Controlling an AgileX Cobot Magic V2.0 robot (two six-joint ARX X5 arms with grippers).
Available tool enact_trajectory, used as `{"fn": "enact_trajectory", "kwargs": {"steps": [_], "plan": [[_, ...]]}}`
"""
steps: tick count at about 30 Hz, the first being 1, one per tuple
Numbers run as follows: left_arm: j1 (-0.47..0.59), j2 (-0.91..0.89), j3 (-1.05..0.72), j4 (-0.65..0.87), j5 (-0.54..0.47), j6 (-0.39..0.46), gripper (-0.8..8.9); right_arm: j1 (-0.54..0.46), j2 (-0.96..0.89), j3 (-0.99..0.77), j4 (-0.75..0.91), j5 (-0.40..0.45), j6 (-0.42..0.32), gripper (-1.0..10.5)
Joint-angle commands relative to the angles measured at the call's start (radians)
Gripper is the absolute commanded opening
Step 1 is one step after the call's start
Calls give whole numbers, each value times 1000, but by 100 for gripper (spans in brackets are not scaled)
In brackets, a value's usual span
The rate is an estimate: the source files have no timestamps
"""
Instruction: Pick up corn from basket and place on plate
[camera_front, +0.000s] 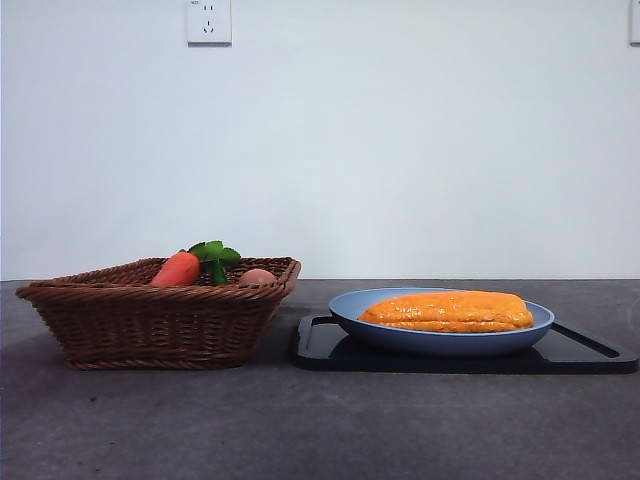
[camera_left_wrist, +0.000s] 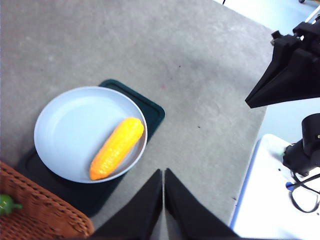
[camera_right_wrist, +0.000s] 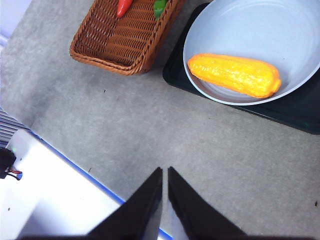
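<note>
The corn (camera_front: 447, 311) is seen lying on its side in the plate (camera_front: 352, 303), near the plate's front rim and within its edge. The plate is set on a flat black tray (camera_front: 318, 346), which rests on the grey table (camera_front: 300, 425) just beside the basket (camera_front: 130, 325). In the basket a carrot (camera_front: 177, 269) with green leaves (camera_front: 215, 256) is held, and a small tan ball (camera_front: 257, 277) is seen next to it, partly hidden by the braided rim.

Neither arm is found in the front view. In the left wrist view the left gripper (camera_left_wrist: 163, 172) is held high above the table, away from the plate, with its jaws closed together on nothing. In the right wrist view the right gripper (camera_right_wrist: 165, 171) is likewise raised over bare table, jaws pressed nearly together and empty.
</note>
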Motion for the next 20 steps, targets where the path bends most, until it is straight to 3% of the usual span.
{"fn": "enact_trajectory", "kwargs": {"steps": [1,12,20], "plan": [[23,-12,25,24,-1,55,7,4,5,16,12,-1,-12,2],[364,-220,-16,249,0,114,7,4,5,16,13,-1,-12,2],[642,-506,-323,499,-1,112,7,4,5,16,13,-1,-12,2]]}}
